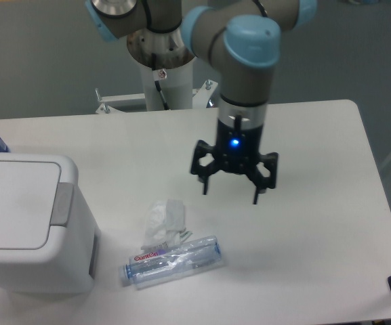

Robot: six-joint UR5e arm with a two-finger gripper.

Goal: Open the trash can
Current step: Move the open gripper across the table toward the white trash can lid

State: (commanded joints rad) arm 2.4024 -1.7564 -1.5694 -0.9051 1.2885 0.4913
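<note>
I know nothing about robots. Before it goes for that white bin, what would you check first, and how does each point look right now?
1. Trash can lid shut and flat: ok, not yet opened.
2. Grey tab on the rim in plain sight: ok.
3. Gripper open and holding nothing: ok.
4. Gripper near the tab: not ok, it hangs over mid-table.
5. Crushed bottle and crumpled tissue lie between gripper and bin: cannot tell whether the path clears them.

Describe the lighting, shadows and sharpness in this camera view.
Fixed camera: soft, even light; the gripper casts only a faint shadow on the table. Its blue light glows brightly. The whole frame is mildly soft: the bottle label is barely readable. The white trash can lid looks flat, with little texture.
</note>
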